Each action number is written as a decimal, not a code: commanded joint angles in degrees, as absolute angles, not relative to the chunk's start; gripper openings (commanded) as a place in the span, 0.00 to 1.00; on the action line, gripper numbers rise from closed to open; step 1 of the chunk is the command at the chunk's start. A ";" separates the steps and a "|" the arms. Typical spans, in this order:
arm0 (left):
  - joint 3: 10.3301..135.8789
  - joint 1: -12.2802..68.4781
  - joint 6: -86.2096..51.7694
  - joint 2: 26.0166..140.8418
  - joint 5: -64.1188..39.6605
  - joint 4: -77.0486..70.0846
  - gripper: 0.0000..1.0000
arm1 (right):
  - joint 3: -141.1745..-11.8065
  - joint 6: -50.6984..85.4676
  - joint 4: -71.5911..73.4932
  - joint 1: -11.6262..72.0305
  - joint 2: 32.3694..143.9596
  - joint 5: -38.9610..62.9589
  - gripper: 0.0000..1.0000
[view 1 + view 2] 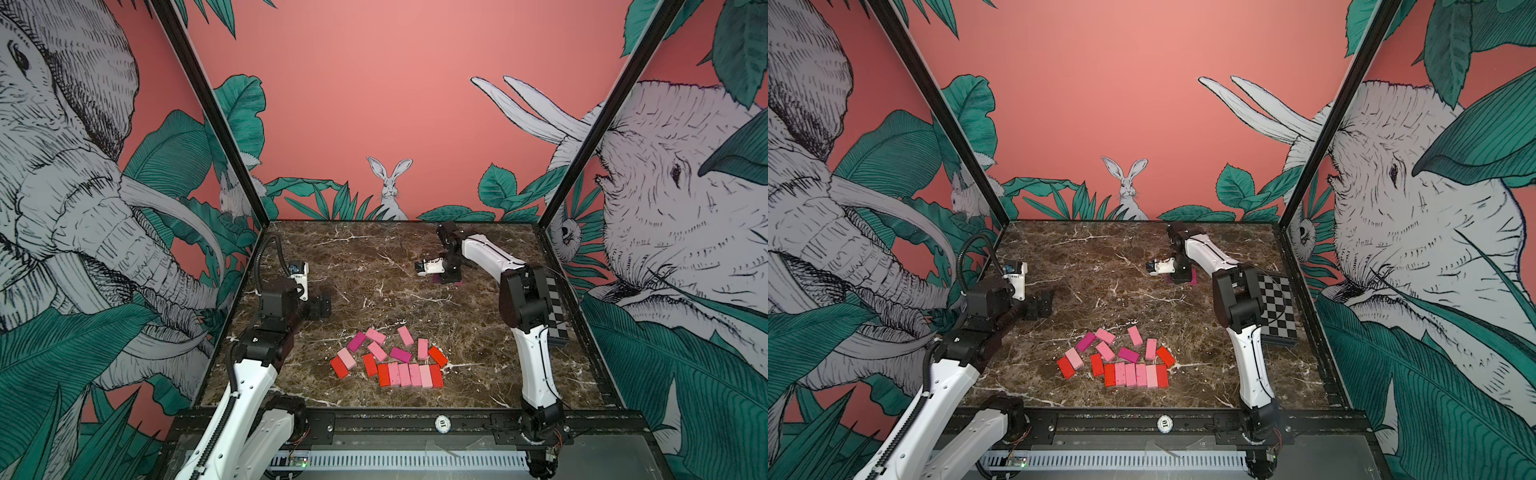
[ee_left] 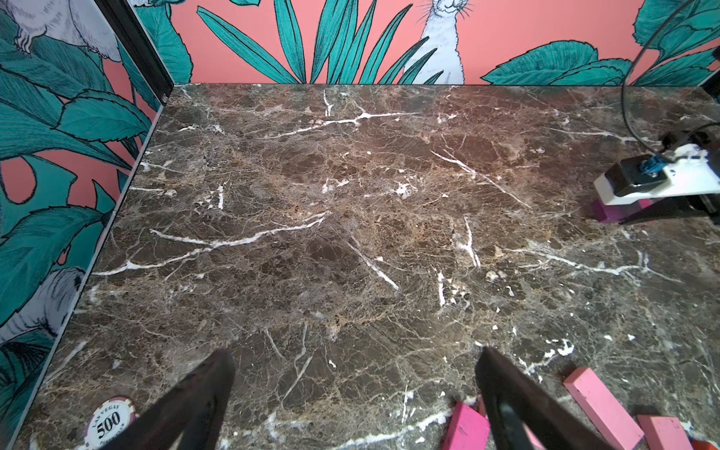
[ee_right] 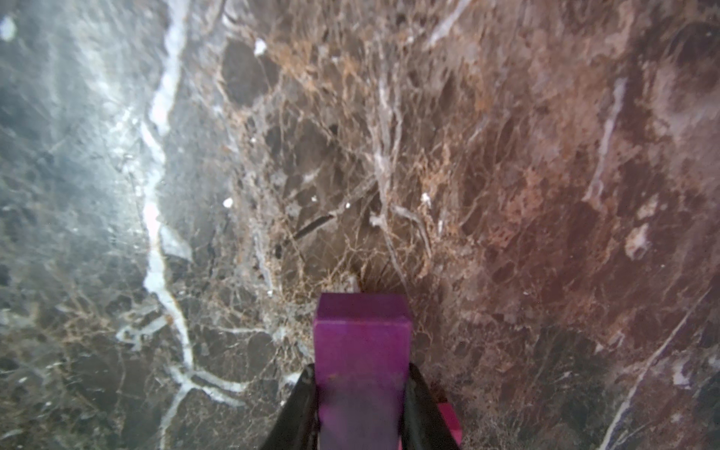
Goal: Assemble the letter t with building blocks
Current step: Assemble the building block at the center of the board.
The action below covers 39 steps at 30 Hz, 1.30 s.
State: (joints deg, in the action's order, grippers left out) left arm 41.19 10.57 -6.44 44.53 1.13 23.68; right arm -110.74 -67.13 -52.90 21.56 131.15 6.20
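Right gripper [image 3: 360, 376] clamped on dark purple rectangular block [image 3: 362, 331], low at far side of brown marble table [image 1: 374, 257]. Magenta block [image 3: 450, 419] just beside it.

Risk: releasing could nudge that neighbour and skew the T.

Left gripper [image 2: 352, 352] spread, empty. Other red and pink blocks [image 1: 390, 361] clustered near the front.
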 commanded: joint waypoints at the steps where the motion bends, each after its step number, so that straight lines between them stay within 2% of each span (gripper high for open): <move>1: 40.43 10.53 -6.33 43.86 1.45 23.03 0.99 | -110.31 -66.67 -53.25 21.10 132.03 6.29 0.04; 39: 40.17 10.53 -6.42 43.95 2.11 23.03 0.99 | -107.49 -67.06 -50.49 20.41 132.71 3.23 0.08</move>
